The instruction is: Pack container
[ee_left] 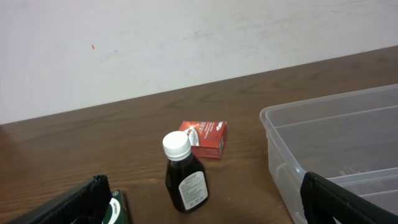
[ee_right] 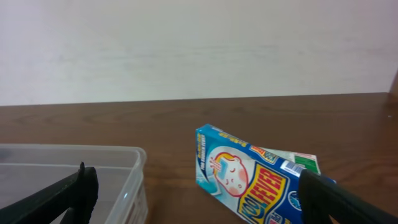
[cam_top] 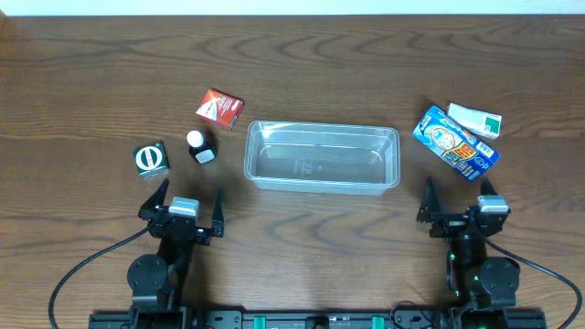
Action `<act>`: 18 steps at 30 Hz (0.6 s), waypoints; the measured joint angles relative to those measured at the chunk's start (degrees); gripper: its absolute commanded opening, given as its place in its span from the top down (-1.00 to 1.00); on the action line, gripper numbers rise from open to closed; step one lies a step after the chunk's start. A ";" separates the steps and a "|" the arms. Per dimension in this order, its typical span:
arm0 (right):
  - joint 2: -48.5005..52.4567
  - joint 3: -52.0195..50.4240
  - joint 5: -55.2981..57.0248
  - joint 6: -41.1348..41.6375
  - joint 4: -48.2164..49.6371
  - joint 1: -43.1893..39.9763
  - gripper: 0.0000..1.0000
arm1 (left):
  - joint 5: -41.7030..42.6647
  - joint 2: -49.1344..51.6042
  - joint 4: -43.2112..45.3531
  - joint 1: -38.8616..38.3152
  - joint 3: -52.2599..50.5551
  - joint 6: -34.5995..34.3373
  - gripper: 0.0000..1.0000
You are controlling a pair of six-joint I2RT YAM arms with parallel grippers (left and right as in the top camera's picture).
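Dark wood-grain bench [cam_top: 302, 55], pale wall behind. My left end effector [cam_top: 190, 197] and right end effector [cam_top: 457, 196] both stand wide open, holding nothing. The clear plastic container [cam_top: 347, 161] sits empty at bench centre, toward 12 o'clock from both arms. A brown bottle [cam_top: 201, 145] stands at its 9 o'clock and a blue fever-patch carton [cam_top: 455, 142] lies at its 3. I judge the container light, thin-walled, flexible and slick, so I'd pinch the rim at a short end.

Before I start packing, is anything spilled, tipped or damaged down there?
Nothing stands out. The bottle stands upright, capped; the container sits empty and straight; the blue box lies slanted beside the white box.
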 measured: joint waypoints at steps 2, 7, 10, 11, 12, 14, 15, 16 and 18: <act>0.02 0.00 -1.29 0.00 0.00 0.00 -0.98 | 0.00 0.00 -0.02 0.00 0.00 0.00 -0.96; 1.33 0.22 -4.09 0.04 -0.04 0.00 -0.98 | 0.00 0.00 0.00 0.00 0.00 0.00 -0.96; 5.18 1.68 -4.85 0.04 -0.20 0.00 -0.99 | 0.00 0.00 0.00 0.00 0.00 0.00 -0.96; 7.15 2.62 -4.98 0.04 -0.22 0.00 -0.99 | 0.00 0.00 -0.02 0.00 0.00 0.00 -0.96; 9.03 3.63 -5.11 0.04 -0.26 0.00 -0.98 | -0.02 0.02 0.00 0.00 0.00 0.00 -0.96; 13.92 6.73 -5.29 0.04 -0.92 0.00 -0.99 | 0.00 0.00 0.00 0.00 0.00 0.00 -0.96; 16.65 8.94 -5.33 0.07 -2.08 -0.02 -0.99 | 0.00 0.00 0.00 0.00 0.00 0.00 -0.96; 19.43 11.43 -5.35 0.09 -3.80 -0.09 -0.98 | -0.02 0.00 0.00 0.00 0.00 -0.02 -0.96; 26.45 18.53 -5.57 0.09 -8.72 -0.61 -0.98 | 0.00 0.00 0.00 0.00 0.00 0.00 -0.96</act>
